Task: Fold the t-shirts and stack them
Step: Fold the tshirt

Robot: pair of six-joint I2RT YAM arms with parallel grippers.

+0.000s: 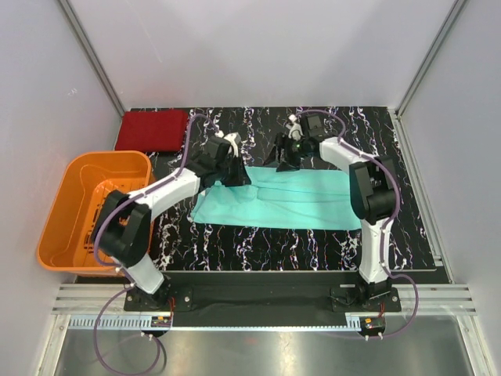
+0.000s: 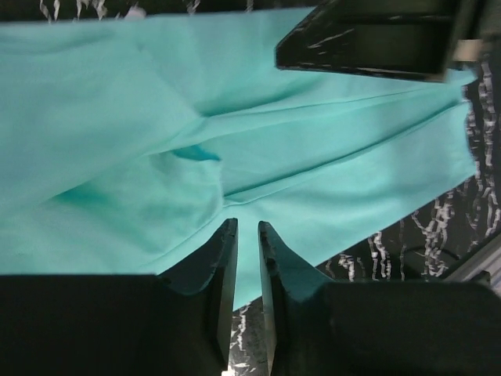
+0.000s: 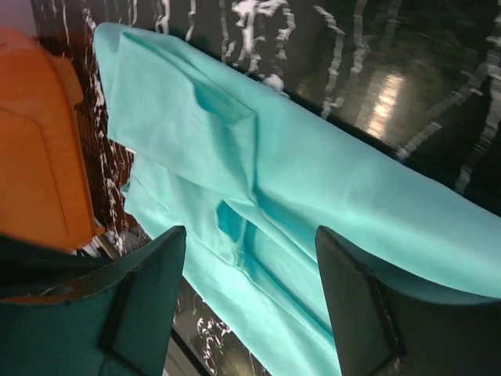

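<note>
The black marbled tabletop (image 1: 258, 243) is seen from above. The light teal-green t-shirt (image 1: 290, 200) is spread across its middle as a long, partly folded band running left to right. An orange basket (image 1: 59, 211) is set just beside the left edge of the tabletop. The dark red t-shirt (image 1: 153, 129) is laid folded at the far left corner, apart from the teal-green one. The right gripper (image 3: 249, 235) is held over the far edge of the teal-green t-shirt, its jaws spread wide with nothing between them. The left gripper (image 2: 247, 225) is placed at that shirt's far left corner. Its jaws are drawn almost together, with only a slit left. No cloth is pinched there.
</note>
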